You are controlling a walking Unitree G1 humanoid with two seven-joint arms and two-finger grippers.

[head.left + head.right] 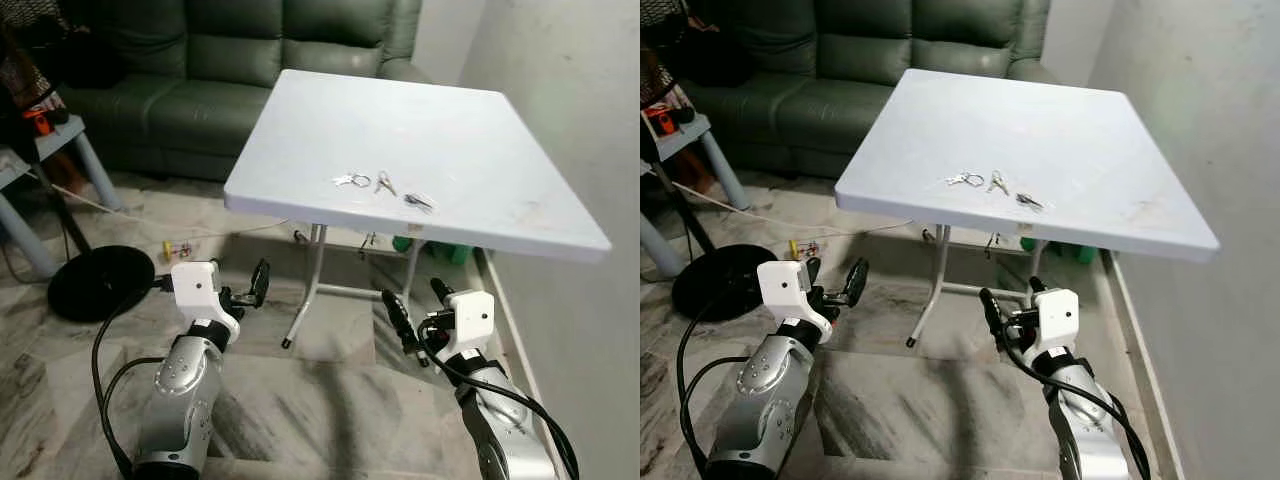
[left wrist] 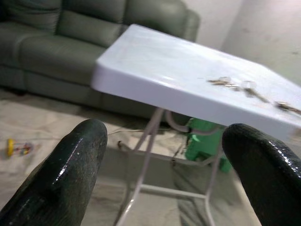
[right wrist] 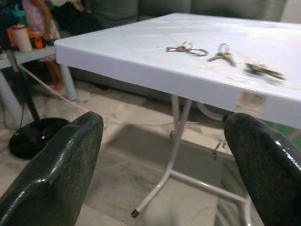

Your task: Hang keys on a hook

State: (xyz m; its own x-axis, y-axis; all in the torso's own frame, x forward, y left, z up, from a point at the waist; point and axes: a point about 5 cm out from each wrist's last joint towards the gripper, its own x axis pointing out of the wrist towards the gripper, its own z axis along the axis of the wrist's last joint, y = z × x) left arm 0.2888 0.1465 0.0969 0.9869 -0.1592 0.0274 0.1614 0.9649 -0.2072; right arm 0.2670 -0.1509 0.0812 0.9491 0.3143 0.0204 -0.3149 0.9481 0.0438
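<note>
Three sets of keys lie in a row near the front edge of the white folding table: one with a ring, a middle one and a darker bunch. My left gripper hangs open in front of the table edge, a little higher than the top, over the floor. To the right, my right gripper is also open, in front of the front edge. Both wrist views look across at the table past spread fingers, and the keys show on top. Neither holds anything.
A green sofa stands behind the table. A white wall runs close along the right. On the left are a black round stand base, a small grey side table and a cord across the marble floor. A green object sits under the table.
</note>
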